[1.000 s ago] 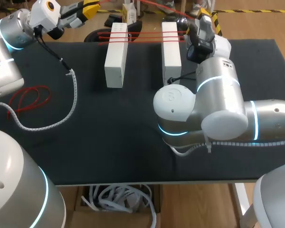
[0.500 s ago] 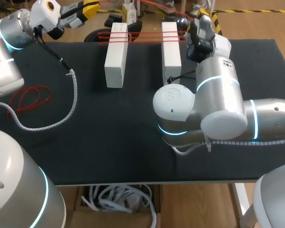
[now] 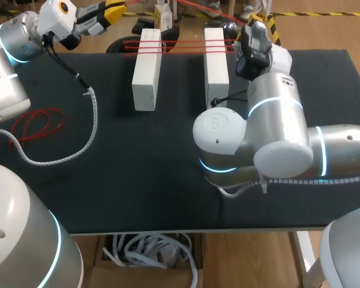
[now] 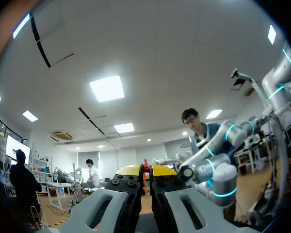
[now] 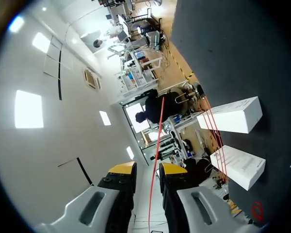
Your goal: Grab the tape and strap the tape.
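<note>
The left hand [image 4: 145,170] is clenched, its yellow tips pressed almost together, with a thin sliver of the red tape [image 3: 180,44] caught between them. In the head view this hand sits beyond the far left edge of the tabletop [image 3: 138,180], held above floor level, tips pointing right. The left arm [image 3: 15,39] enters from the near left.

The right hand [image 5: 148,169] is closing. Its two fingers stand apart, and a single strand of tape runs up through the gap between them without either finger visibly touching it. In the head view this hand sits at the far edge of the tabletop, just right of the right white box [image 3: 216,63]. The right arm [image 3: 270,138] comes in from the right and bends over the middle of the tabletop.

From the right hand outward, taut strands of tape stretch leftward across the far ends of both boxes, from the right white box to the left white box [image 3: 147,69]. The two boxes lie parallel, long sides running near to far, well apart from each other. Another red strand runs beyond the far edge, above the boxes.

On the left side of the tabletop a loose red loop [image 3: 39,125] lies flat, and just beside it a white spiral sleeve [image 3: 93,117] curves from the left arm toward the near left.
</note>
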Controlling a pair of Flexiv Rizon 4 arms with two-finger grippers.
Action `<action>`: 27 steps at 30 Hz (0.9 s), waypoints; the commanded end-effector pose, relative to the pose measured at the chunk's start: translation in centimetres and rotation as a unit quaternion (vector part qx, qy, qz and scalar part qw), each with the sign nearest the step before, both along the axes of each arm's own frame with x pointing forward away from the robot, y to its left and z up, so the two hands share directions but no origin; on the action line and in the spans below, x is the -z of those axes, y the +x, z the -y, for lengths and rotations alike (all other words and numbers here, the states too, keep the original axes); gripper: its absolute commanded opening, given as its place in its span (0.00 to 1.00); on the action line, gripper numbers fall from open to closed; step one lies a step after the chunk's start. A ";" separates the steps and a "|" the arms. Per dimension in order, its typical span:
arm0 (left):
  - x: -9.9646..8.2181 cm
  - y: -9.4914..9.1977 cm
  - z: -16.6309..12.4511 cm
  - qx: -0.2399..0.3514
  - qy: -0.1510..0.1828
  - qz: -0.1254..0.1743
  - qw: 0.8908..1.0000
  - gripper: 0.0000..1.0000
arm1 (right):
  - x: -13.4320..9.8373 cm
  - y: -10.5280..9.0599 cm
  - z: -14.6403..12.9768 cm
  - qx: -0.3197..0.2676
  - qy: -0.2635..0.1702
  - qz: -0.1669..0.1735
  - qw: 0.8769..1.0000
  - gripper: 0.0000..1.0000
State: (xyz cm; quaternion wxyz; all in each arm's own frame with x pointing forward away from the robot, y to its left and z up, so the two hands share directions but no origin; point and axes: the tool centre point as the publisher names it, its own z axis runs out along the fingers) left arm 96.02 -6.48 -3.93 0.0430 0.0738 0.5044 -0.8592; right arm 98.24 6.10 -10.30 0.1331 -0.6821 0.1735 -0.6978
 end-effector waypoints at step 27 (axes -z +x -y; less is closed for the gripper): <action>0.1 0.1 0.0 0.000 -0.001 0.001 1.000 0.00 | -0.3 -0.2 -0.1 0.001 0.010 -0.021 1.000 0.00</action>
